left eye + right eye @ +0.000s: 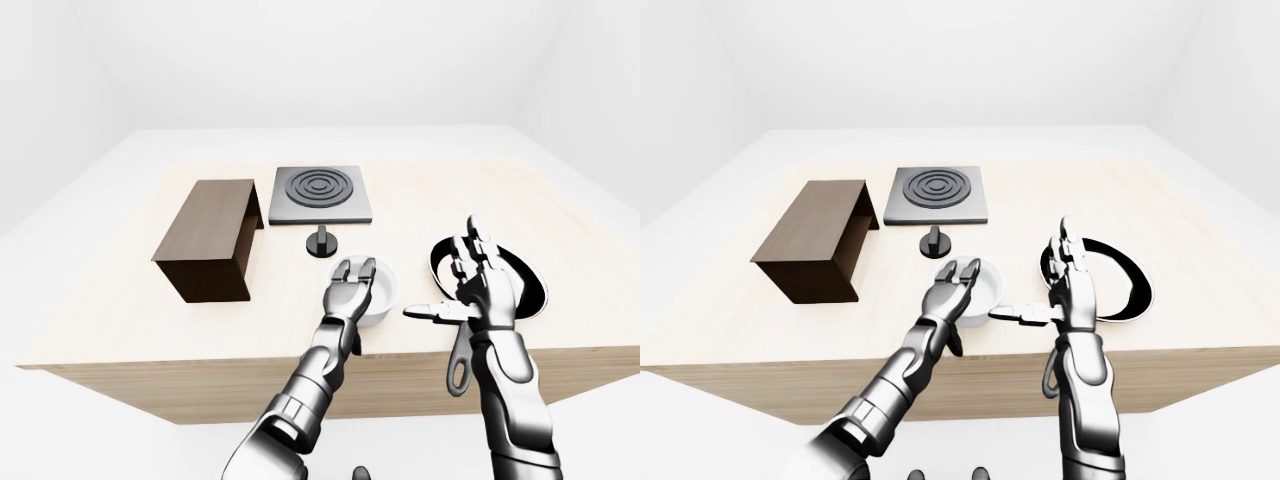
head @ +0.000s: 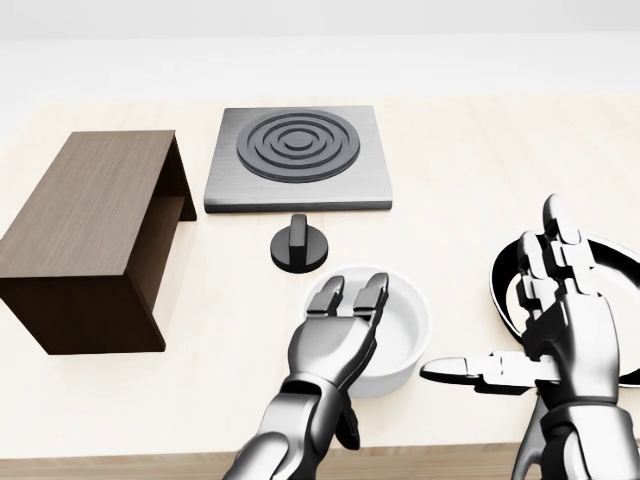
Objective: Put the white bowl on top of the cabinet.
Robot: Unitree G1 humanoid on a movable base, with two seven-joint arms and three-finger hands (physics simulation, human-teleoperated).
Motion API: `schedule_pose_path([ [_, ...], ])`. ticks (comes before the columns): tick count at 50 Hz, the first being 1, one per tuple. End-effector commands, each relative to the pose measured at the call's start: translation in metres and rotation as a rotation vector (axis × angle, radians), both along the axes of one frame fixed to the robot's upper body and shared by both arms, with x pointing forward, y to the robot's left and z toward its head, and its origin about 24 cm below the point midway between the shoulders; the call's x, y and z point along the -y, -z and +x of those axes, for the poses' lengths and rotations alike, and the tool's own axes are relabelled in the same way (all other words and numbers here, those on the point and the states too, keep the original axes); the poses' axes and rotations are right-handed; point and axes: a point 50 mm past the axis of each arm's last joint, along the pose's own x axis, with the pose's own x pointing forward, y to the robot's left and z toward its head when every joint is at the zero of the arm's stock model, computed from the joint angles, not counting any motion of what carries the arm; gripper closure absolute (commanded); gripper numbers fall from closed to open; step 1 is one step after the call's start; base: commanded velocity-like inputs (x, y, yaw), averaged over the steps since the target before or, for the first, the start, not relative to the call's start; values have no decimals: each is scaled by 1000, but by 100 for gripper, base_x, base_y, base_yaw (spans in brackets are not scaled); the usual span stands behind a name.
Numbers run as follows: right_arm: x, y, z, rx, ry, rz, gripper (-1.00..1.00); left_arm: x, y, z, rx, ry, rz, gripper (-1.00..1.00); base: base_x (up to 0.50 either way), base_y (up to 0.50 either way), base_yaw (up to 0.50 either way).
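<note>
White bowl under the open left hand; right hand open; no legible writing.

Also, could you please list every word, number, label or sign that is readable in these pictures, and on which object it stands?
None: no text, number or brand shows anywhere.
The hotplate carries only plain raised rings.
The cabinet, white bowl, knob and pan are unmarked.

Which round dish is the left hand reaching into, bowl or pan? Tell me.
The white bowl. The left hand has its fingertips over the bowl's rim, while the dark pan lies farther right, behind the open right hand.
</note>
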Motion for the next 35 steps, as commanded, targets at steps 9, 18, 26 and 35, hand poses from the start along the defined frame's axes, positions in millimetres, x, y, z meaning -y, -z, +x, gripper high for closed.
schedule_pose_path([
  [9,-1,0,0,1,-5,0,-100,0,8,-2,-19,15,38,100,0,0,0],
  [18,-2,2,1,-8,-11,-2,-100,-1,8,-2,-19,12,44,100,0,0,0],
  [26,-4,4,2,-16,-14,-5,-100,-2,7,-1,-14,15,53,100,0,0,0],
  [35,-4,3,1,-14,-15,-5,-100,-12,-1,5,35,-11,47,100,0,0,0],
])
